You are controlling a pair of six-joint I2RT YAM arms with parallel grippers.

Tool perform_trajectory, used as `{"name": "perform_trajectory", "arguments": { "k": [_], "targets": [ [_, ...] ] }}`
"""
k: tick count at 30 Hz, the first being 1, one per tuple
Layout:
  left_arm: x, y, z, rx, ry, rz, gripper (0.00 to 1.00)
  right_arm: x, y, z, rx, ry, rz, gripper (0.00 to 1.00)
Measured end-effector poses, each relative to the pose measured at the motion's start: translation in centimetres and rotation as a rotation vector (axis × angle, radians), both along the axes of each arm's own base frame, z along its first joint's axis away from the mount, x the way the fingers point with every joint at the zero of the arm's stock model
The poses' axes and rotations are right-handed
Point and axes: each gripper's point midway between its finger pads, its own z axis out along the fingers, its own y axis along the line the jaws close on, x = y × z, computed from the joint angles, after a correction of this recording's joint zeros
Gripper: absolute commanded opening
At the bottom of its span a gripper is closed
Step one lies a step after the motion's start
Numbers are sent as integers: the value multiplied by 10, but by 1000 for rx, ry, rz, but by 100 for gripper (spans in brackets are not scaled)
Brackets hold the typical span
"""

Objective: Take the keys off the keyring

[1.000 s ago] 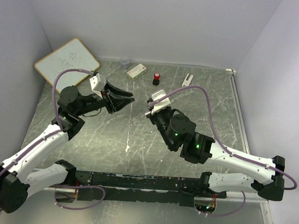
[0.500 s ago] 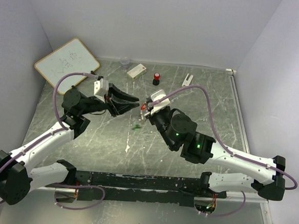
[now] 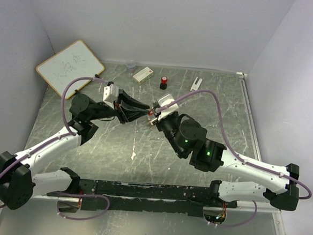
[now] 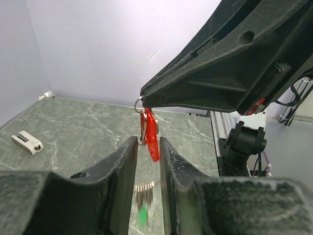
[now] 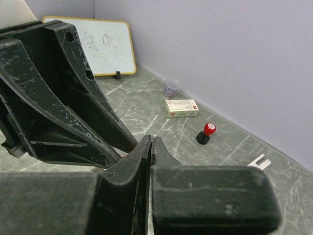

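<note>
not done yet by the look of it: green key point(image 4: 143, 204) swinging in the air below the ring, red key point(image 4: 150, 132) hanging from the ring point(image 4: 138, 103) pinched in the clenched right hand point(image 3: 153, 117), between the parted left hand point(image 4: 146, 147).

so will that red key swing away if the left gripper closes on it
Probably swings at first touch: the red key hangs freely from the keyring, held by the right gripper. It looks thin and light, so little resistance. The left gripper is open with a finger on either side, so closing should likely trap it.
</note>
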Motion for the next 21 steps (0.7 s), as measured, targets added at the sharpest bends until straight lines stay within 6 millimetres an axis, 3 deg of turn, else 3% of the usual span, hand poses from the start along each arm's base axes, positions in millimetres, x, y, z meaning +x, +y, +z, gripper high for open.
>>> {"name": "perform_trajectory", "arguments": {
  "k": [13,21],
  "targets": [
    [4,-7,-6,8,-25,16,34,-5,-1,7,30,-1,30,0],
    [-19,4,-6,-18,-98,-11,36,-6,-2,9,37,-1,32,0]
  ]
}}
